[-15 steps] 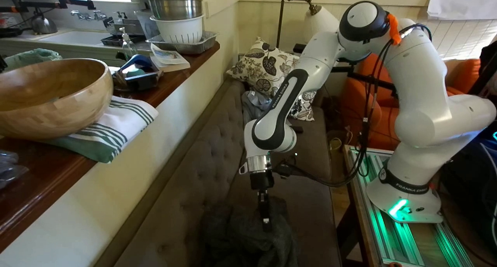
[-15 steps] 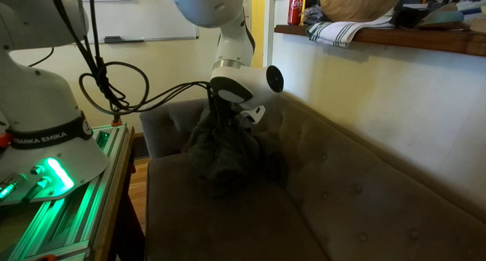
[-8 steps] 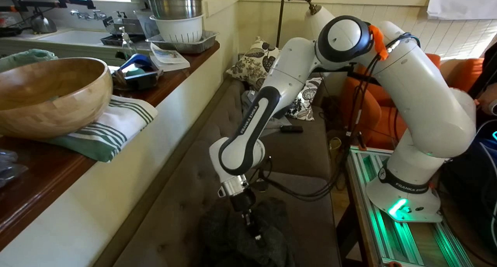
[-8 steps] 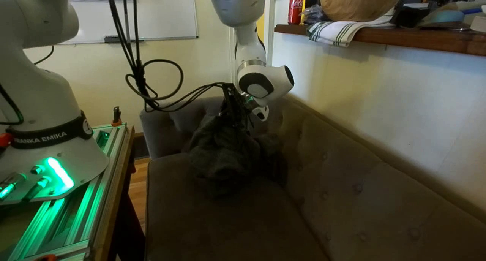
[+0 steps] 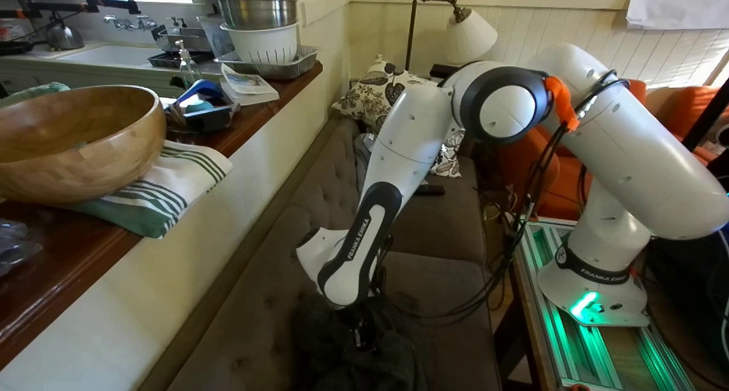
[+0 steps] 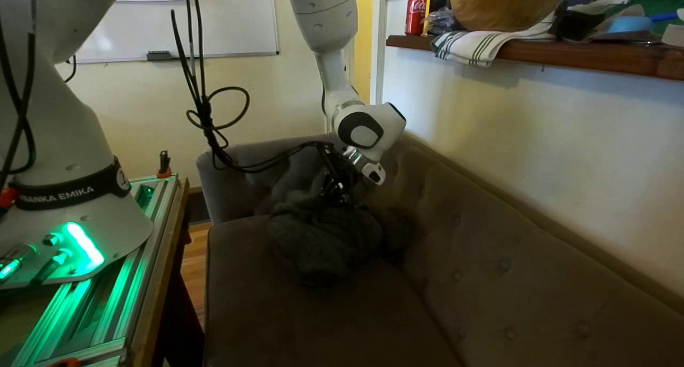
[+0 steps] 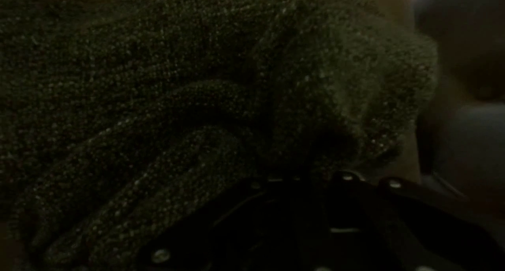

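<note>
The gripper (image 5: 366, 344) is right down in a dark green-grey knit cloth (image 6: 323, 244), all but closed, and a pinch of the fabric looks caught between the tips. (Throw or garment? Bunched up like this, I can't say.) In the wrist view the fingers (image 7: 347, 208) stand close together and the folds run in toward their ends; a thick lump bulges up just beyond the tips, and the exact line of contact is lost in shadow. The rest of the cloth spreads loosely around the fingers, most of it to one side of them.

The heap lies on the seat of the tufted sofa (image 6: 299, 329), at the end near the armrest (image 6: 230, 185), between the seat's front edge and the backrest (image 6: 513, 281), with one dark part lying against that backrest. In both exterior views the white Panda arm (image 5: 393, 152) reaches in over the front edge, and the gripper meets the cloth at a slant.

Up behind the backrest, on a wooden ledge (image 5: 250, 123), a wooden bowl (image 5: 80, 157) sits on a striped towel (image 5: 191, 169) that hangs over the edge. A patterned cushion (image 5: 379, 95) leans at the sofa's opposite end, well apart from the cloth.
</note>
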You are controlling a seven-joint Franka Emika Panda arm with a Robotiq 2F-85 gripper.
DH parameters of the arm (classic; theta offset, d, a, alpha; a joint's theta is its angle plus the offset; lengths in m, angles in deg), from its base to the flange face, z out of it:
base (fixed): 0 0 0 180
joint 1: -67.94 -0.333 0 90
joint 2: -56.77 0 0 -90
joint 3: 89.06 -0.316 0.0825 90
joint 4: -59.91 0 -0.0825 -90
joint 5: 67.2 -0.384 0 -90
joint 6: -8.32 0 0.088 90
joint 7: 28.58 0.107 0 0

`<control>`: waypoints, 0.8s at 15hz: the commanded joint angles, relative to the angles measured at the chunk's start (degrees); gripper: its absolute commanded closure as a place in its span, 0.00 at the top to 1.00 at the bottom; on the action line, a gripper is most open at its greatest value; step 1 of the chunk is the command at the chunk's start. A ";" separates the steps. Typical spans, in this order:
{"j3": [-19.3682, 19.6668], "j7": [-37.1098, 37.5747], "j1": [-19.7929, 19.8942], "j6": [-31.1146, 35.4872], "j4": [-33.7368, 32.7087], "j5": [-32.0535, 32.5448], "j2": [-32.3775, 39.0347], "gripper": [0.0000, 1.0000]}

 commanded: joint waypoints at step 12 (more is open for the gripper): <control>6.52 27.11 -10.99 18.66 8.95 -5.97 3.75 0.43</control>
